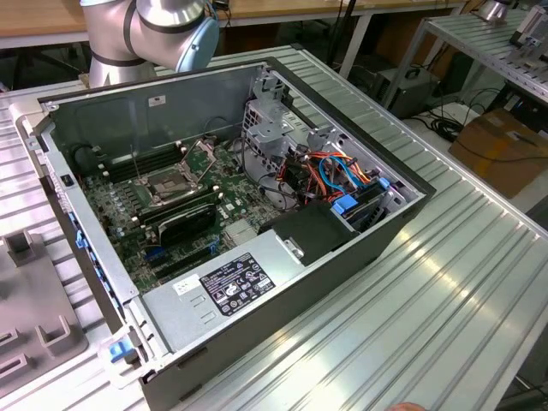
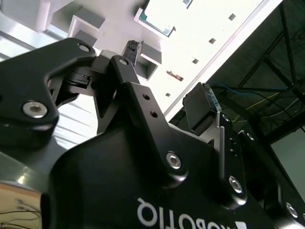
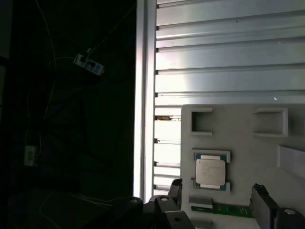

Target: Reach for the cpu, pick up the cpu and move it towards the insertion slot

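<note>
The cpu (image 3: 210,171), a square chip with a silver lid, lies in a holder on a pale grey fixture plate (image 3: 248,138). In the second wrist view the cpu (image 2: 159,19) shows as a bright square with a green edge. My gripper (image 3: 217,200) is open, with its black fingertips (image 3: 174,187) standing apart, close to the cpu and not touching it. From behind, the gripper (image 2: 169,71) shows nothing between its fingers. The insertion slot (image 1: 175,184) sits on the motherboard inside the open computer case, its steel plate hinged up.
The open computer case (image 1: 360,248) lies on a ribbed metal table (image 1: 445,300), with a power supply (image 1: 227,287), cables and drive bays inside. The arm's body (image 1: 145,34) stands behind the case. A grey fixture plate (image 1: 34,342) lies at the exterior view's left.
</note>
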